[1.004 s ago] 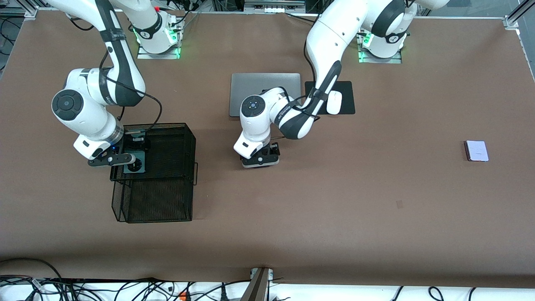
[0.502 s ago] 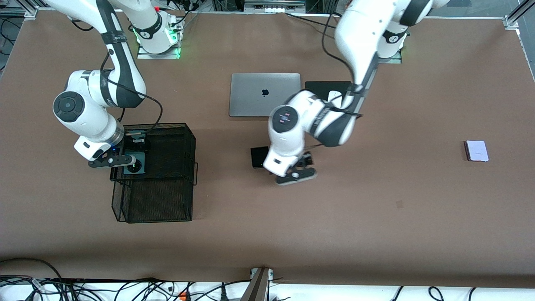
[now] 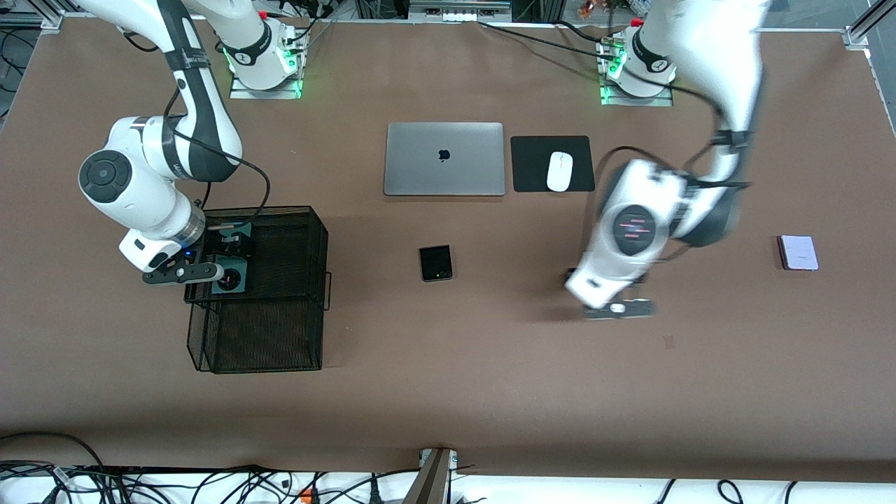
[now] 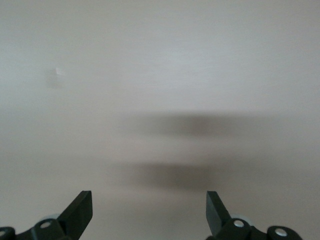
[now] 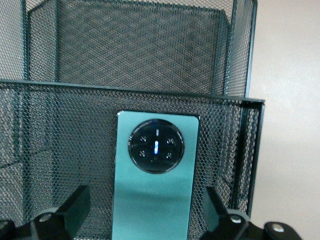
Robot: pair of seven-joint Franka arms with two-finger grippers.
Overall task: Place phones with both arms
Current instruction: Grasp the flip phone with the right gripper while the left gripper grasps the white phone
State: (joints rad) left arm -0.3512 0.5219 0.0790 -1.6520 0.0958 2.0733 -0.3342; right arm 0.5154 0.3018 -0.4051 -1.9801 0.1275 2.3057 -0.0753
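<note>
Black wire-mesh basket (image 3: 280, 231): two-tier, standing at the right arm's end of the table. Upper compartment holds the dark-green phone (image 3: 227, 274), back up, round camera ring showing. Lower compartment, nearer the front camera, shows no contents.

Right gripper (image 3: 210, 269): over the upper compartment of the basket, directly above the dark-green phone. In the right wrist view the phone (image 5: 152, 175) lies between the two fingers (image 5: 65, 210) but apart from both; jaws spread, nothing gripped. The mesh wall (image 5: 150, 40) of the basket rises ahead of the fingertips.

Left gripper (image 3: 619, 308): over bare brown table (image 3: 490, 364), between the black phone and the pale-lilac phone. Jaws stand wide apart with nothing between them; in the left wrist view only tabletop and the shadows of the fingers (image 4: 80, 210) show.

Black phone (image 3: 435, 263): small, square, flat on the table, well apart from the left gripper, toward the right arm's end.

Pale-lilac phone (image 3: 799, 253): small, square, flat on the table, well apart from the left gripper, toward the left arm's end.

Silver laptop (image 3: 444, 159): closed, farther from the front camera than the black phone.

White mouse (image 3: 559, 171): on a black mouse pad (image 3: 532, 164), just beside the laptop.
</note>
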